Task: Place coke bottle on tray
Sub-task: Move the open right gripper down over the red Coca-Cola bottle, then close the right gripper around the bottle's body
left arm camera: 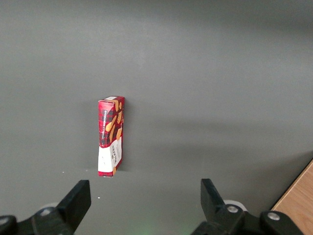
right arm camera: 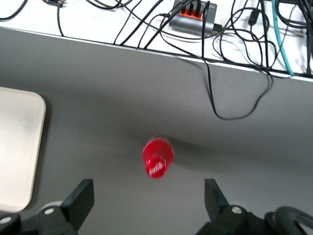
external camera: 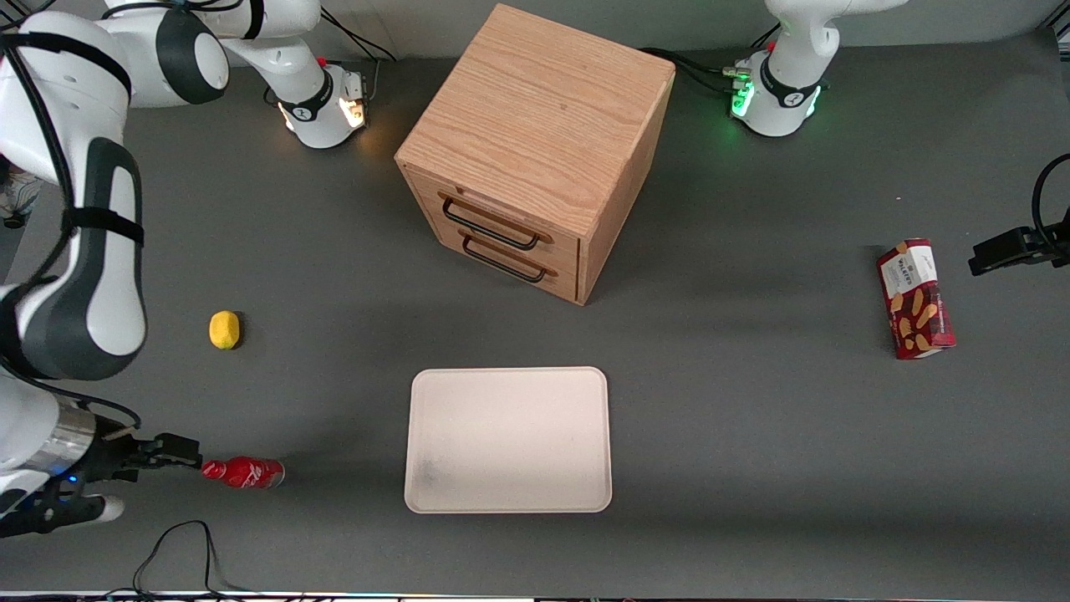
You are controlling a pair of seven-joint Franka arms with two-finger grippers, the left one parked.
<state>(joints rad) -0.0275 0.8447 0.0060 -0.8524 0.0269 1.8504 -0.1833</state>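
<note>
Only wrist-visible: fingers (right arm camera: 149, 198) spread, coke bottle (right arm camera: 157, 155) below.

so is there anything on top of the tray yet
No objects: the tray holds only a faint grey smudge. The coke bottle stands on the table beside it, toward the working arm's end, with the open gripper well above its cap. Whatever is under the tray is covered.
</note>
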